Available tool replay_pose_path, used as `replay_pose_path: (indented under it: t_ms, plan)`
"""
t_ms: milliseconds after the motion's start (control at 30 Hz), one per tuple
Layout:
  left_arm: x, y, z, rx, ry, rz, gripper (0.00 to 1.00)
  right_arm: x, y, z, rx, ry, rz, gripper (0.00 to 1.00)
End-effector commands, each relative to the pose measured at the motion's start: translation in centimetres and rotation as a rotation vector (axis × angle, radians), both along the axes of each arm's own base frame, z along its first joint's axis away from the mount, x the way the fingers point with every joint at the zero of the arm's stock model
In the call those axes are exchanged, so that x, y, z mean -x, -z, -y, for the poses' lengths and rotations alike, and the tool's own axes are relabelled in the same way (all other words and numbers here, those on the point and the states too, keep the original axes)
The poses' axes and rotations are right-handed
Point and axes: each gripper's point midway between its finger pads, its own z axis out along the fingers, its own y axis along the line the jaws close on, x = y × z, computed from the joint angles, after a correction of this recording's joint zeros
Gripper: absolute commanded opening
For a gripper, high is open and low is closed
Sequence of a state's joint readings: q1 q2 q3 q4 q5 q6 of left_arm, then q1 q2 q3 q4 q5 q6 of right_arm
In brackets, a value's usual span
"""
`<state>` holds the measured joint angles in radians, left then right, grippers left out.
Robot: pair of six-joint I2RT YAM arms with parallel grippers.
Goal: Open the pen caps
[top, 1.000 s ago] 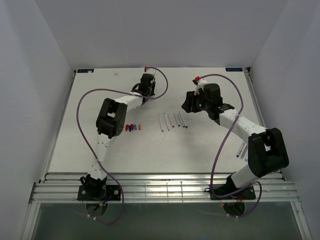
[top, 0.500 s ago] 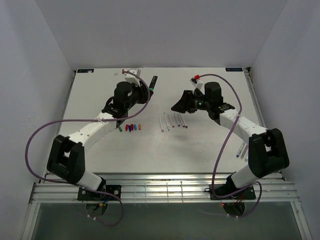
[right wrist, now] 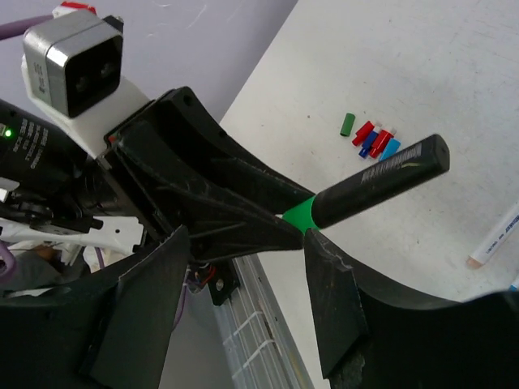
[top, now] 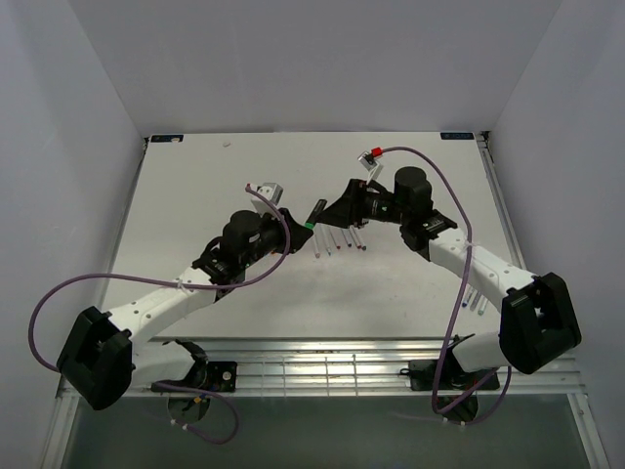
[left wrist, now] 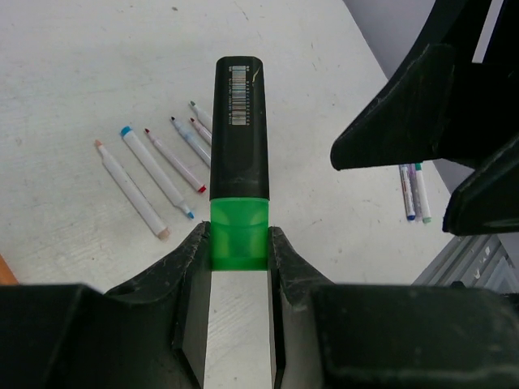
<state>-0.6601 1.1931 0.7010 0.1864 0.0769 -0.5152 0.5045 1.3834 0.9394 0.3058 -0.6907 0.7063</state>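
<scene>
Count: one black marker (left wrist: 238,121) with one green cap (left wrist: 238,220). Six thin white pens (left wrist: 154,174) lie in a row on the table (top: 195,195), and three more white pens (left wrist: 412,193) lie well apart near the right arm. About five loose caps (right wrist: 373,139) sit bunched together, red and blue, with one green just beside the rest.

The left gripper (left wrist: 239,247) is clamped on the green cap, one finger on each side. The marker is held off the table near the row of pens. Its long axis runs in line with the left fingers, with the barrel end pointing away toward the right gripper (right wrist: 247,243).

The right gripper holds nothing. Its jaws are spread and stand just beside the barrel, not touching it.

In the top view the left arm hides the loose caps. The farthest pens in the row are small but can be counted.
</scene>
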Motion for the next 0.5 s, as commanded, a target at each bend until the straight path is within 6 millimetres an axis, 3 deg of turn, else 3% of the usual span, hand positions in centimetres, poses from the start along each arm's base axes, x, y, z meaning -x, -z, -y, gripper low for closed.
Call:
replay_pose_path:
  t_ms: [0,467]
  plan:
    - [0.9,-1.3,0.0,0.030,-0.009,0.037,0.00,-0.5,-1.3,-0.7,-0.035,0.026,-0.008,0.64]
    - [2.0,-1.5,-0.7,0.003,0.004,0.092,0.00,-0.8,1.7,-0.8,0.044,0.137,-0.148,0.61]
